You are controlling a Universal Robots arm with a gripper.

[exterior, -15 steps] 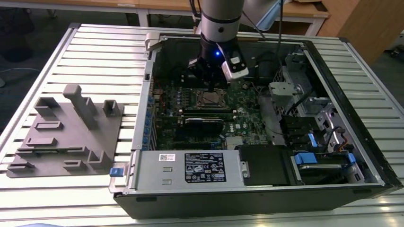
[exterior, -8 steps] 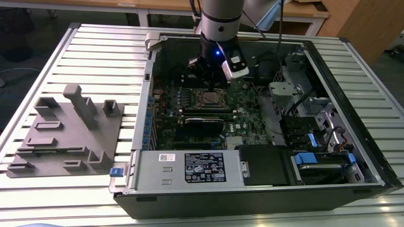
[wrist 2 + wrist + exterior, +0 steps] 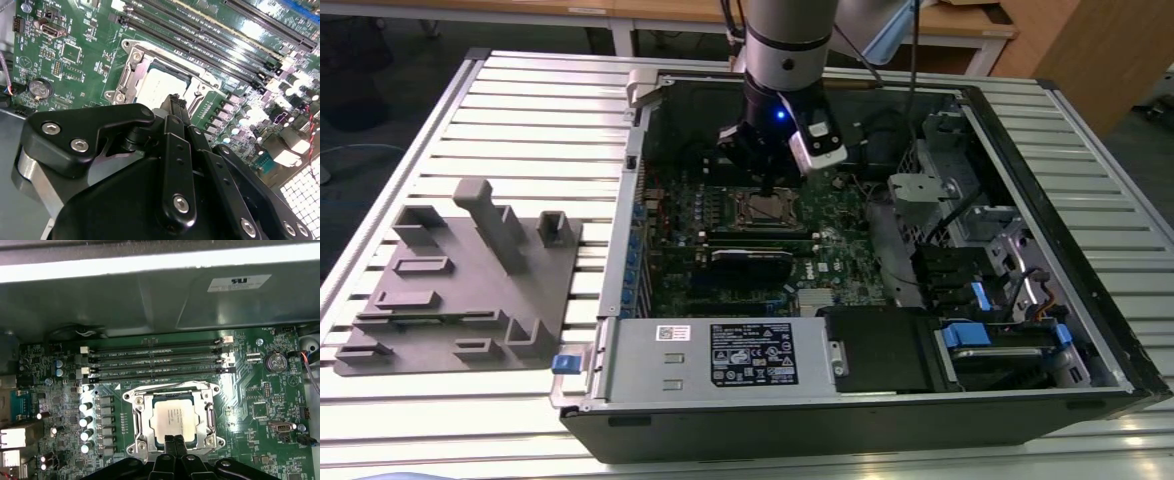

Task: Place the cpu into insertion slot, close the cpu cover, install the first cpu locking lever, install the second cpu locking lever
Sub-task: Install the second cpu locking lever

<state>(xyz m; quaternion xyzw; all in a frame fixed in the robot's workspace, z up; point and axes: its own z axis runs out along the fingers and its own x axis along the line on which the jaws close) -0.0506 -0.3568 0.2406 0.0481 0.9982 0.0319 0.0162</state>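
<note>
The end effector (image 3: 174, 440) is seen with its fingertips pressed together, nothing held, poised at the edge of the cpu (image 3: 173, 417). The cpu is seated in the insertion slot (image 3: 142, 426), framed by the cpu cover (image 3: 206, 416). Beyond, four long memory slots (image 3: 155, 360) are ranged on the motherboard (image 3: 250, 390) inside the computer case (image 3: 1067, 300), set on the slatted surface (image 3: 520, 120).

Grey moulded fixture tray (image 3: 460, 290), open computer case (image 3: 1067, 330), slatted table (image 3: 534, 110)

A slatted metal table (image 3: 520, 110) carries a computer case (image 3: 854, 400) and a grey fixture block (image 3: 460, 290).
</note>
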